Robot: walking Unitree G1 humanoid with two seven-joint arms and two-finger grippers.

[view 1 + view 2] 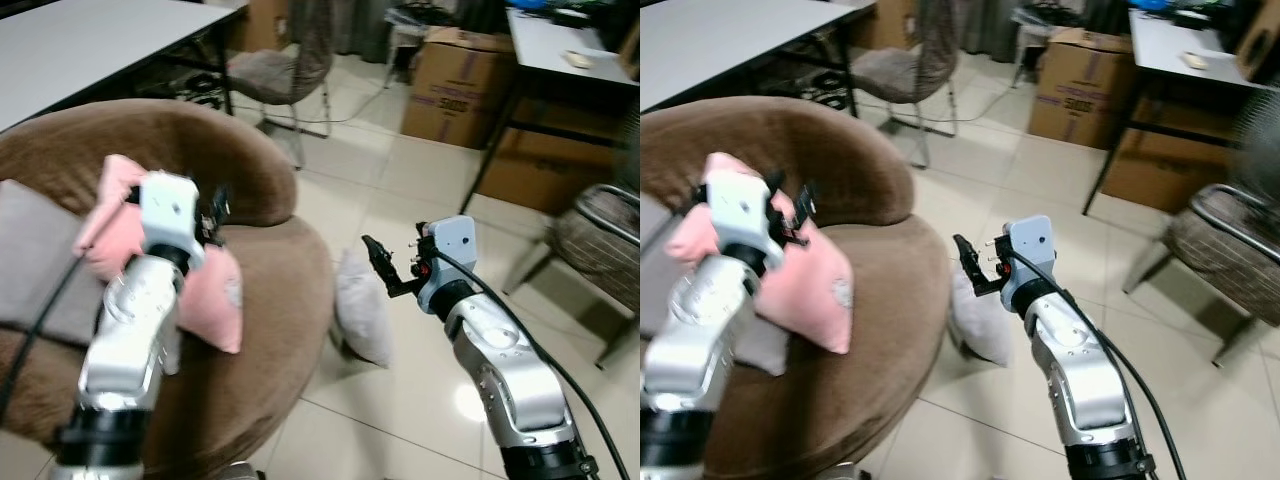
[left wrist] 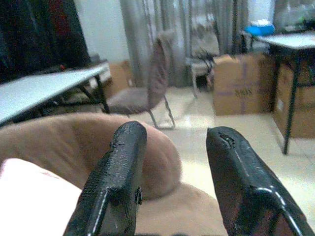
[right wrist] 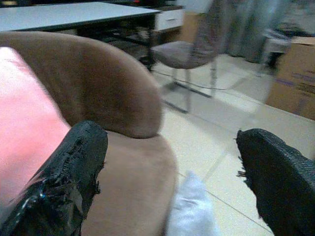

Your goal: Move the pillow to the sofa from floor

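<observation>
A pink pillow (image 1: 215,300) lies on the seat of the round brown sofa (image 1: 280,300), against its backrest. My left gripper (image 2: 174,135) hovers just over the pillow, open, with nothing between its fingers (image 2: 123,162). On the tiled floor a pale grey pillow (image 1: 362,305) leans against the sofa's right side. My right gripper (image 1: 378,262) is raised above that pillow and points toward the sofa; it is open and empty, with the grey pillow (image 3: 192,206) below its fingers (image 3: 74,167).
A grey cushion (image 1: 30,260) rests on the sofa at the far left. A white table (image 1: 90,40) and a chair (image 1: 285,70) stand behind the sofa. Cardboard boxes (image 1: 455,85), a second table (image 1: 570,50) and another chair (image 1: 600,240) stand to the right.
</observation>
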